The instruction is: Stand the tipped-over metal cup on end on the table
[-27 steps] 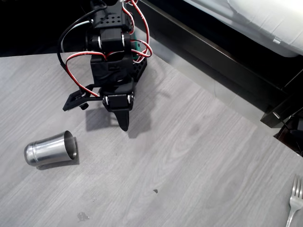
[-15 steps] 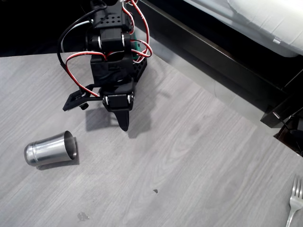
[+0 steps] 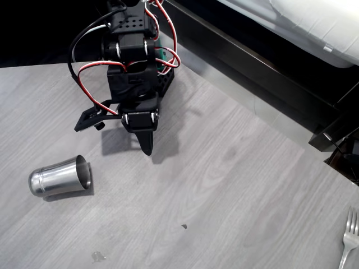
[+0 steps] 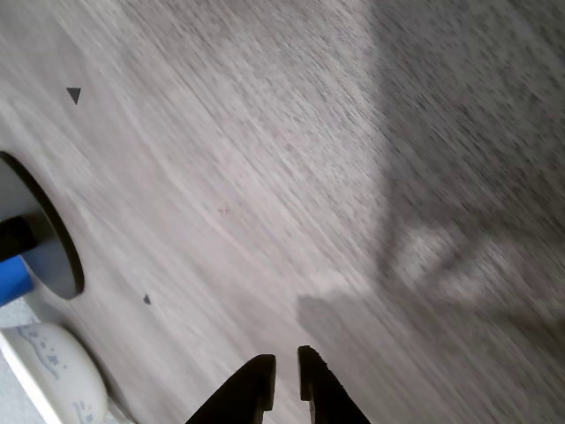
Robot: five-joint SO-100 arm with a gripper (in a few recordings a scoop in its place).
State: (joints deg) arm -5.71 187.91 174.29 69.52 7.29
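The metal cup point(image 3: 60, 177) lies on its side on the table point(image 3: 224, 185) at the left of the overhead view, its closed base to the left and its dark mouth to the right. My black gripper point(image 3: 147, 148) hangs above and to the right of the cup, well apart from it, tip pointing down at the tabletop. In the wrist view the gripper point(image 4: 284, 369) has its two fingertips almost touching, with nothing between them, over bare grey wood grain point(image 4: 291, 177).
A silver fork point(image 3: 349, 241) lies at the table's lower right corner. A black furniture frame point(image 3: 263, 67) runs along the far edge. In the wrist view a grey disc with a blue part point(image 4: 40, 243) and a white rounded object point(image 4: 55, 375) sit at the left.
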